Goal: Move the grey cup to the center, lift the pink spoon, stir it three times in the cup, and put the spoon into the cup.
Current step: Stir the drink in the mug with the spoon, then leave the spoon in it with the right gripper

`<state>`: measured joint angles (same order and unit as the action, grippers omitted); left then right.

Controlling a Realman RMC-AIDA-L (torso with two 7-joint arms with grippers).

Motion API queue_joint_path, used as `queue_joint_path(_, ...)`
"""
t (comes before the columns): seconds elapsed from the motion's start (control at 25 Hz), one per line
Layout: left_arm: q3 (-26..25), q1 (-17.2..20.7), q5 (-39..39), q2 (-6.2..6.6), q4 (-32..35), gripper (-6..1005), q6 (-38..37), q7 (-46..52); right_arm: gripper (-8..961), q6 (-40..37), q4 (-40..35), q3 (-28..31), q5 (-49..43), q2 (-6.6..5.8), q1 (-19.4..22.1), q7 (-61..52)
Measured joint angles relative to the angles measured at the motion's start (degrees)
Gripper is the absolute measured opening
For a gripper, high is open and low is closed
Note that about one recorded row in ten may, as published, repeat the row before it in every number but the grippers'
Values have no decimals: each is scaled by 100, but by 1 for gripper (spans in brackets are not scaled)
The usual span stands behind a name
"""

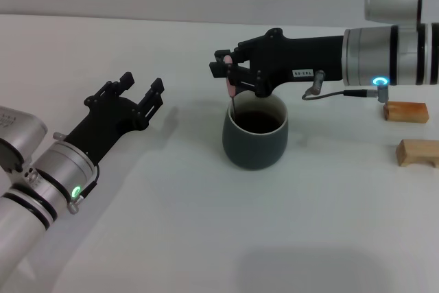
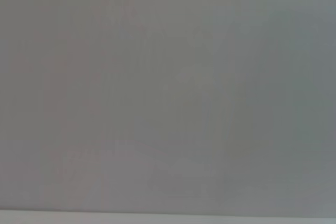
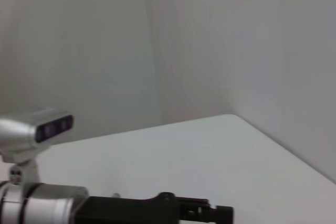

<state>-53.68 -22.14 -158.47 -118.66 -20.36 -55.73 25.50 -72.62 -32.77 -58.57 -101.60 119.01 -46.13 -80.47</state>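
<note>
So the grey cup (image 1: 255, 138) sits about mid-counter (image 1: 206, 238) with dark liquid in it, and the right gripper (image 1: 232, 77) hangs just above the cup's far rim, clamped on the pink spoon (image 1: 232, 91). The spoon hangs nearly upright, pink handle pinched between the fingers, thin metal end dipping inside the rim. Looks like the stirring step to me.

Tips if you're doing this: keep the circles small and well inside the cup wall, since the spoon sits close to the rim and a bump could nudge the cup or slosh the liquid. Keep the spoon vertical and don't loosen the pinch until the three stirs are done.

The left gripper (image 1: 130, 97) is well off to the cup's left, fingers spread wide, holding nothing. Two wooden blocks (image 1: 411, 132) sit to the cup's right, out of the way.
</note>
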Motion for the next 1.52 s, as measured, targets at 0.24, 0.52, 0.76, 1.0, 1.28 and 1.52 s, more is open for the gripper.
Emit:
queue_joint_path(0.24,-10,18,0,1,6,617,1,14,137,-309,-38,43,12,-27,113,-34)
queue_joint_path(0.52,-11,51,0,9,15,618,-2,115,137,-325,-217,50,-56,-40,435,-191)
queue_joint_path(0.76,-5,54,0,9,28,618,-4,137,137,-321,-631,298,-88,-50,764,-341)
queue_joint_path(1.0,12,28,0,0,34,617,1,139,137,-187,-651,544,-245,-75,752,-347)
queue_joint_path(1.28,23,56,0,-1,34,617,-9,144,136,185,-600,560,-226,-87,571,-336)
queue_joint_path(1.52,34,74,0,-8,32,617,-30,148,135,387,-448,490,-246,-72,316,-293)
